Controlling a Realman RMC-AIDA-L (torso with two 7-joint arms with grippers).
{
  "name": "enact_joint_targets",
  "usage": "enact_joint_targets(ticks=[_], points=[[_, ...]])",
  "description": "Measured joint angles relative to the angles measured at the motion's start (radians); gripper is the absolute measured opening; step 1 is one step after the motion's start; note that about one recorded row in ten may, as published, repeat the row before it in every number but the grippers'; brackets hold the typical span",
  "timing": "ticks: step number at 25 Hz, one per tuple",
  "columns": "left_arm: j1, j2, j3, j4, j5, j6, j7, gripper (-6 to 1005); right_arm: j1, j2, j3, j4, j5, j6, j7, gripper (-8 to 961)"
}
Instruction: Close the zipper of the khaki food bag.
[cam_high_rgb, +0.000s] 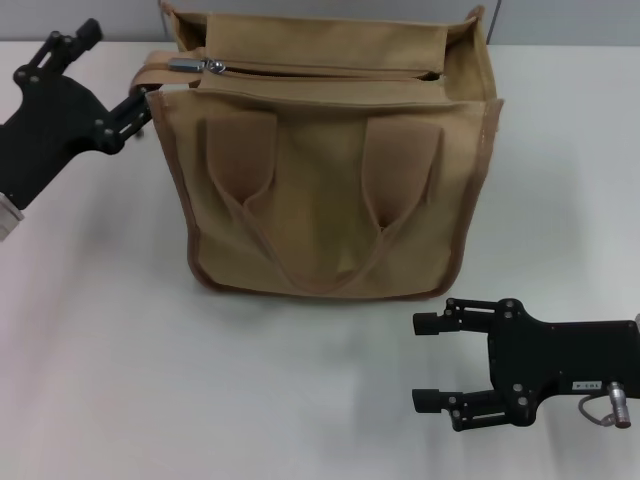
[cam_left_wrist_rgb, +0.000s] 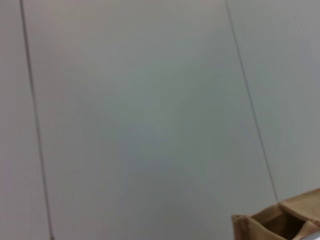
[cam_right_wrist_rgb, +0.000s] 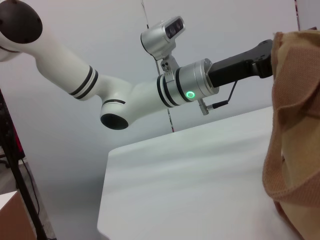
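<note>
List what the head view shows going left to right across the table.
Left claw at the bag's upper left corner → zipper pull tab → khaki food bag → right claw, open, on the table in front of the bag's right corner.

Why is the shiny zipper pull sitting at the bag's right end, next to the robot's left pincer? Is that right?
Not quite. The head view shows the small shiny silver metal pull tab at the left end of the boxy tan canvas bag, and it is indeed next to the left pincer.
</note>
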Motion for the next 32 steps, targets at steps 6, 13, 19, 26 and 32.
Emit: enact_joint_targets(ticks=[6, 13, 19, 26, 32], points=[[0.004, -0.002, 0.003, -0.015, 0.001, 0.036, 0.052, 731, 0.001, 0.0, 0.0, 0.0, 0.002, -0.002, 0.001, 809], [0.006, -0.001, 0.007, -0.022, 0.001, 0.047, 0.055, 607, -0.001, 0.0, 0.0, 0.001, 0.02, -0.006, 0.001, 810], [0.007, -0.002, 0.008, -0.041, 0.002, 0.054, 0.059, 254, 0.004, 0.0, 0.0, 0.044, 0.147, -0.075, 0.026, 810], [0.005, -0.002, 0.006, -0.054, 0.0, 0.087, 0.065, 41, 0.071, 0.0, -0.004, 0.054, 0.358, -0.155, 0.315, 809], [0.001, -0.004, -0.002, -0.065, 0.0, 0.105, 0.071, 19, 0.192, -0.001, 0.0, 0.054, 0.45, -0.135, 0.678, 809]])
